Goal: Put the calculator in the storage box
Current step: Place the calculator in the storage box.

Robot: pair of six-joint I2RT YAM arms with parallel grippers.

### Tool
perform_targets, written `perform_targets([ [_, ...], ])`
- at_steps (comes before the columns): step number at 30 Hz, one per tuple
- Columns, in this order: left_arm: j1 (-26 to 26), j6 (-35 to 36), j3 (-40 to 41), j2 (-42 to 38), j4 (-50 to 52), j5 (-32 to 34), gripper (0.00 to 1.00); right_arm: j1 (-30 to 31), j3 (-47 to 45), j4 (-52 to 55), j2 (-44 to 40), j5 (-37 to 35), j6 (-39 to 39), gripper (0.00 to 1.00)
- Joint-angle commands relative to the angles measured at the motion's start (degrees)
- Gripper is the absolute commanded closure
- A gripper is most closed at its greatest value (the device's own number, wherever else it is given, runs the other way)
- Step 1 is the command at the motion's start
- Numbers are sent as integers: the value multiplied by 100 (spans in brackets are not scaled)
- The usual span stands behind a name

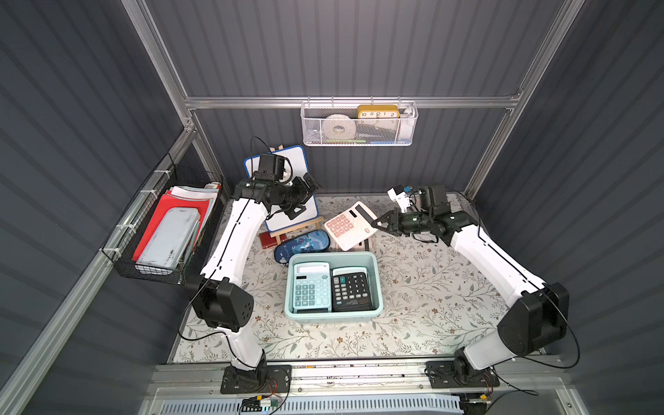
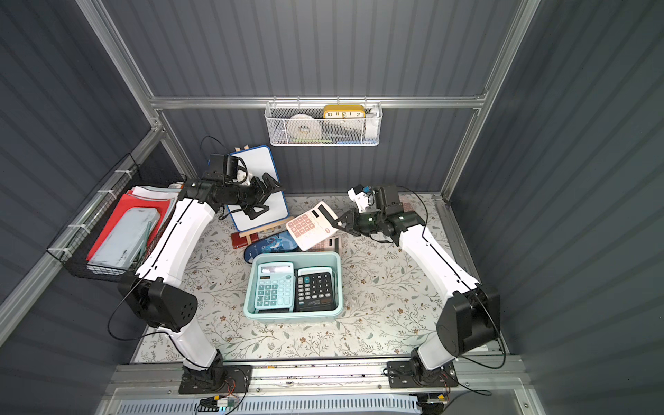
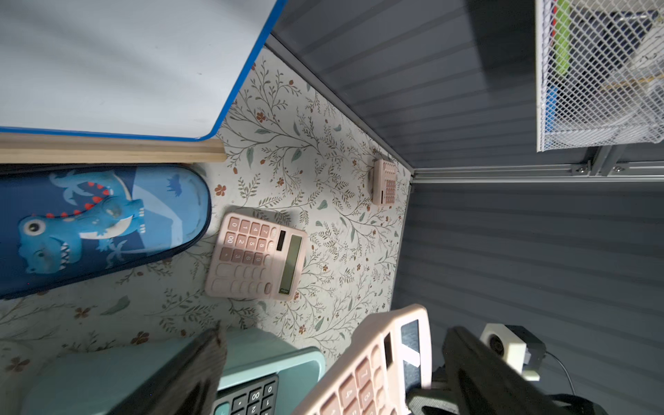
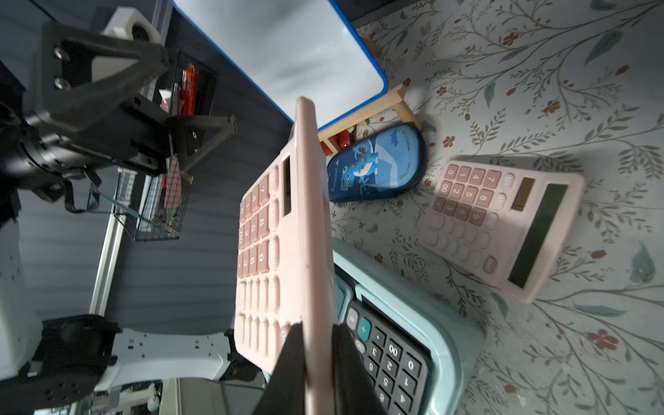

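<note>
My right gripper (image 1: 376,223) (image 4: 318,327) is shut on one edge of a pink calculator (image 1: 349,224) (image 4: 284,251), held tilted in the air behind the storage box. The pale mint storage box (image 1: 334,256) (image 4: 449,323) sits mid-table with a teal calculator (image 1: 310,285) and a black calculator (image 1: 352,291) lying side by side inside. A second pink calculator (image 3: 256,257) (image 4: 503,233) lies flat on the table under the held one. My left gripper (image 1: 305,197) (image 3: 336,332) is open and empty, raised in front of the whiteboard.
A whiteboard on a wooden easel (image 1: 284,169) stands at the back left, with a blue dinosaur pencil case (image 1: 305,244) and a red box (image 1: 267,240) before it. A black wire basket (image 1: 169,230) hangs left, a white mesh basket (image 1: 359,125) on the back wall. A small pink calculator (image 3: 384,181) lies in the far corner.
</note>
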State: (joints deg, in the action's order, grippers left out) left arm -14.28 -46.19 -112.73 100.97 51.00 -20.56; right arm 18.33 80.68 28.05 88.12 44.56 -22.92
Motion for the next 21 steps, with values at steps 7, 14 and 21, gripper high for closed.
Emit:
perform_targets([
  [7,92,361,422,-402,382,138,1,129,1082,2826,516,249,3028,100],
  [14,116,415,620,-495,348,148,1,474,1540,3635,771,-215,4196,100],
  [21,128,442,810,-569,265,133,1,949,2060,4187,1163,-617,5187,100],
])
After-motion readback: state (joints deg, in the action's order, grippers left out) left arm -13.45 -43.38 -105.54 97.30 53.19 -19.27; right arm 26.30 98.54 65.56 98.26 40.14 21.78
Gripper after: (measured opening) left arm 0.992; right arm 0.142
